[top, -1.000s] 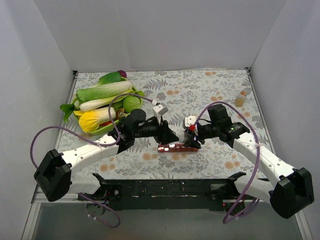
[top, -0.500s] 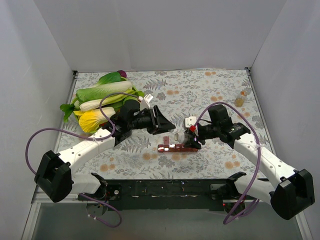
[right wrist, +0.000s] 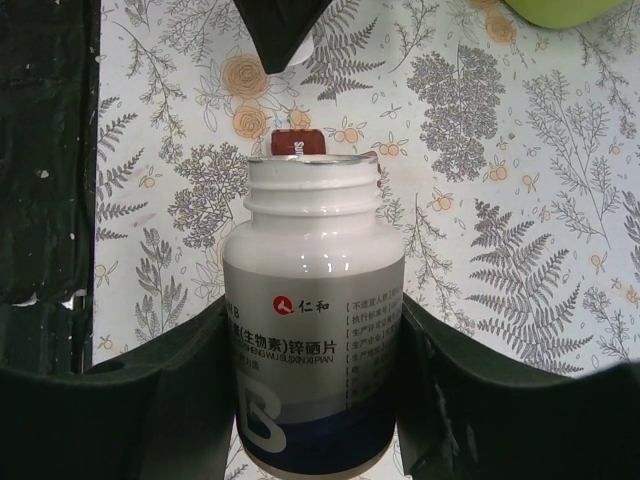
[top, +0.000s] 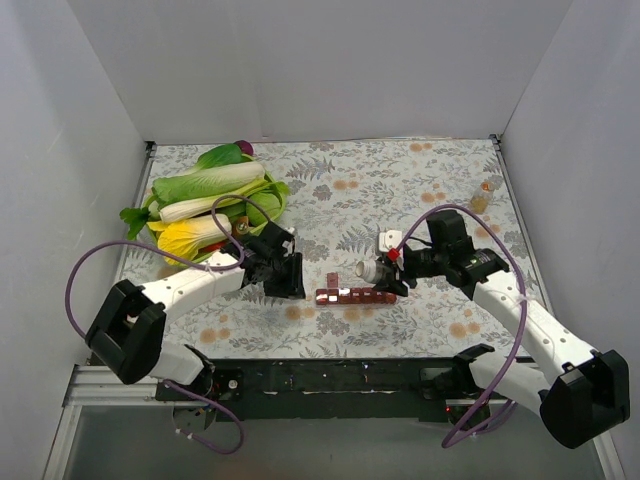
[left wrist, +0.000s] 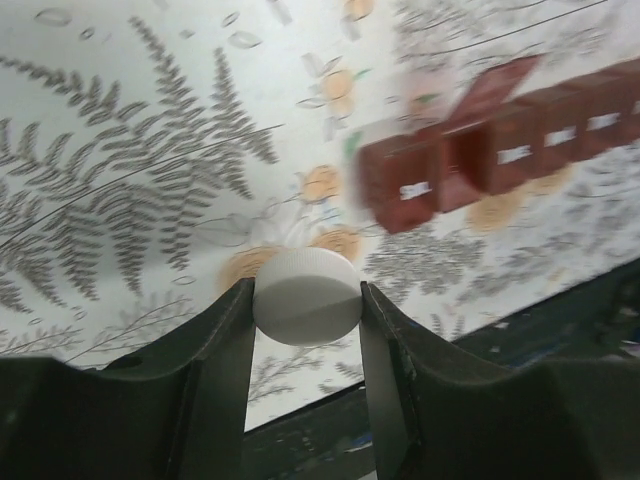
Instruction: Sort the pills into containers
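Observation:
The containers are a dark red-brown strip of square lidded compartments (top: 357, 296) lying on the floral cloth between the arms. In the left wrist view the strip (left wrist: 510, 150) has one lid standing open (left wrist: 495, 88). My left gripper (top: 290, 276) is shut on a white bottle cap (left wrist: 306, 297), low over the cloth to the left of the strip. My right gripper (top: 388, 270) is shut on a grey-and-white pill bottle (right wrist: 312, 330) with no cap. The bottle (top: 368, 270) is tilted, its mouth pointing left above the strip, whose end (right wrist: 296, 143) shows just past the mouth. No pills show.
A green tray of leafy vegetables (top: 210, 205) sits at the back left. A small amber bottle (top: 481, 200) stands at the far right edge. The dark mounting rail (top: 330, 375) runs along the near edge. White walls close in three sides.
My left gripper has pulled away from the bottle to the left and come down, with the white cap in it. The right gripper has kept the uncapped bottle tilted over the strip.

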`<state>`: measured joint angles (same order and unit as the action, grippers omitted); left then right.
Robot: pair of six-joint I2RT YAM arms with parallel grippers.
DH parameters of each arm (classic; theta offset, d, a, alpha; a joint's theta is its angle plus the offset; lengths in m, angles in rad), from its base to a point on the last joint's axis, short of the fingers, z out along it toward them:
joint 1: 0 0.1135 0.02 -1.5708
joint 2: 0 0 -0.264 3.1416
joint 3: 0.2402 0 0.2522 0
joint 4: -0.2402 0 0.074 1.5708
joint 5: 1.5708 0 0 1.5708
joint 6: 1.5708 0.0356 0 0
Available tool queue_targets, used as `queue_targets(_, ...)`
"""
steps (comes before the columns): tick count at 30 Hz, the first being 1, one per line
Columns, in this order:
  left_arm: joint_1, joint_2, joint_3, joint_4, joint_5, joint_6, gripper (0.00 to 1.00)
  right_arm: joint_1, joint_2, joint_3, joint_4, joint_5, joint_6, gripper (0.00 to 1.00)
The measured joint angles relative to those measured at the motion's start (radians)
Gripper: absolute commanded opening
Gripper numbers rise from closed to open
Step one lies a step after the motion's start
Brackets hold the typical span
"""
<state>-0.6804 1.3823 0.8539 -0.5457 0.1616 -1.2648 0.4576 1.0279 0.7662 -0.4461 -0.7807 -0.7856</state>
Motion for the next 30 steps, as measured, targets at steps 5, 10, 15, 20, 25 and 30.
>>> queue_targets(5,-0.005,0.068,-0.012,-0.056,-0.078,0.046,0.43,-0.009,-0.001,-0.011,0.000,-0.004,0.002,0.01)
queue_targets(10,-0.006,0.118,-0.014,-0.061,-0.113,0.064,0.64,-0.016,-0.003,-0.011,0.000,-0.007,0.005,0.01)
queue_targets(15,-0.009,0.113,-0.015,-0.066,-0.117,0.060,0.74,-0.019,-0.008,-0.011,0.000,-0.008,0.005,0.01)
queue_targets(20,-0.009,0.033,-0.015,-0.072,-0.028,0.056,0.80,-0.020,-0.008,-0.011,0.000,-0.020,0.005,0.01)
queue_targets(25,-0.009,-0.137,-0.007,0.000,0.173,0.089,0.91,-0.020,-0.008,-0.011,-0.001,-0.058,0.005,0.01)
queue_targets(30,-0.009,-0.304,-0.025,0.236,0.377,0.106,0.98,-0.022,-0.008,-0.011,-0.001,-0.100,0.006,0.01)
